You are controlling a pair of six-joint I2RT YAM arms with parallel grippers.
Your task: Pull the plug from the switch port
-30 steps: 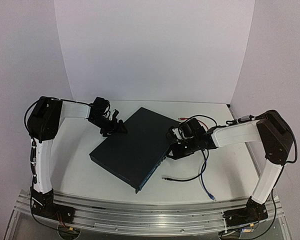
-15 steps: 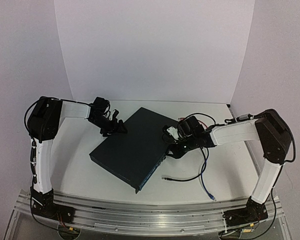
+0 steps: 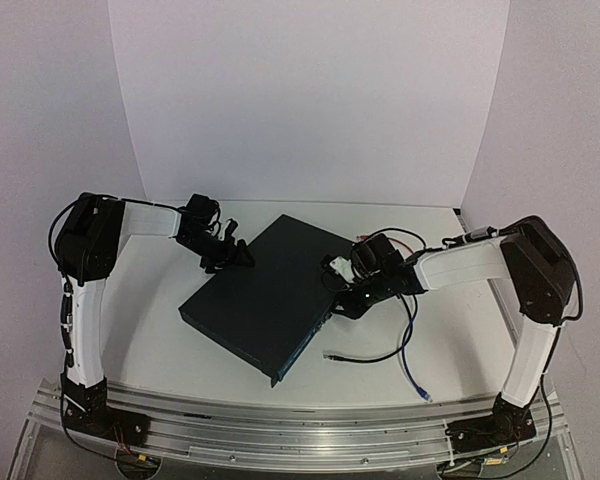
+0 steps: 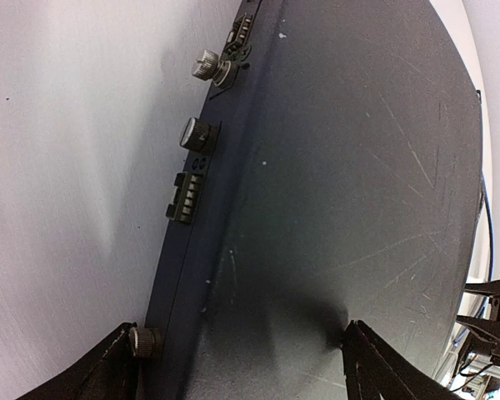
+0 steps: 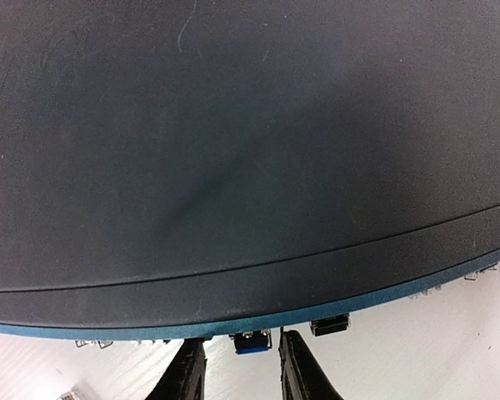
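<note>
**One plug to be pinched squarely, then drawn straight out**

On the table (image 3: 150, 335) the switch (image 3: 270, 300) is laid flat and askew, with its socket face turned toward the right arm. A blue plug (image 5: 252, 340) is seated in that face. It is flanked by the right gripper (image 5: 242, 350), whose fingers are set narrowly apart on either side of it, and no firm pinch can be made out. The plug's body should be squeezed with any latch tab pressed. The pull is best kept in line with the socket, so that the box is not dragged. At the middle of its left edge the switch is straddled by the left gripper (image 4: 237, 333), fingers spread wide; it is judged to serve as a brace. Loose cables (image 3: 380, 352) beside the box should be kept out of the pull's path.
</note>
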